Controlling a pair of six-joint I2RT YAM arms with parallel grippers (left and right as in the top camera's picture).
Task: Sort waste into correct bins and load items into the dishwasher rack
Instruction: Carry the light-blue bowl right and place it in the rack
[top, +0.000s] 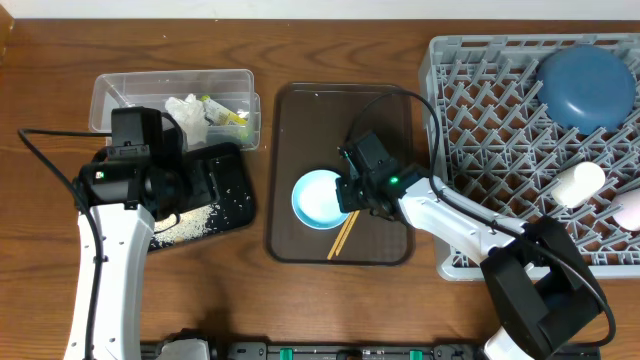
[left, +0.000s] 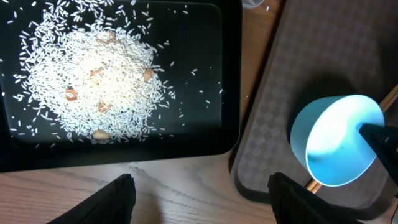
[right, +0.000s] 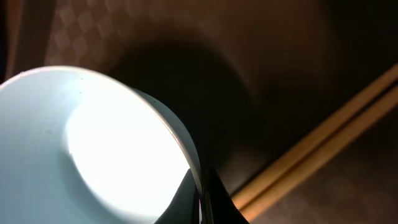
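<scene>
While left gripper (left: 202, 202) hangs agape over black tray (left: 231, 93), right gripper (right: 200, 196) pinches bowl (right: 93, 143) rim.

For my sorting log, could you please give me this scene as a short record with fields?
right gripper: shut on the rim of the bowl
left gripper: open, empty, over the table by the black tray
black tray: rice
clear tub: tissue, wrapper
chopsticks: on brown serving tray, by bowl
rack: plate, white cup, pink cup
</scene>
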